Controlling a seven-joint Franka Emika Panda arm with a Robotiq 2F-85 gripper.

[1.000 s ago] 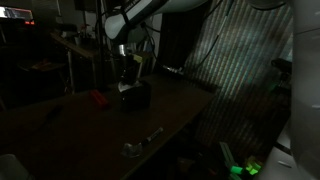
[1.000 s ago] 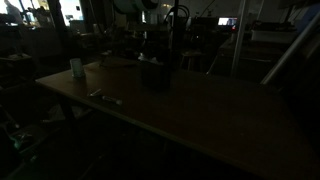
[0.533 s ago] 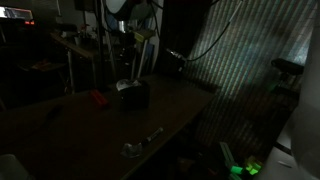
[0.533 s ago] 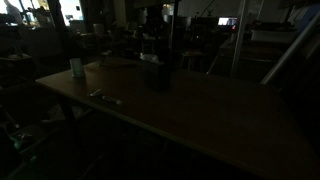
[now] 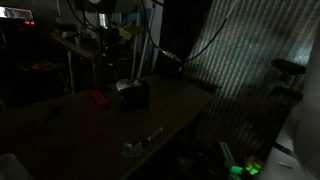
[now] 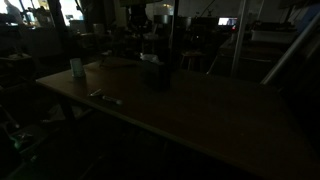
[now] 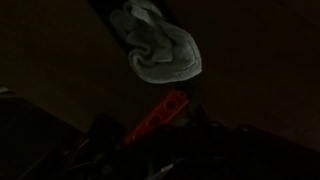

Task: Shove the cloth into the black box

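Since 1 s ago the arm [image 5: 102, 10] has lifted off the black box [image 5: 138, 98] and now sits high above it, off to the side. The gripper [image 5: 104, 42] is well clear of the box and touches nothing. It's too dark to tell the jaw opening. The cloth [image 7: 158, 45] is bunched in the top of the box, depth unclear. A red object [image 5: 97, 98] lies just beside the box.

Distant exteriors on table [image 5: 90, 125]; wrist overhead.
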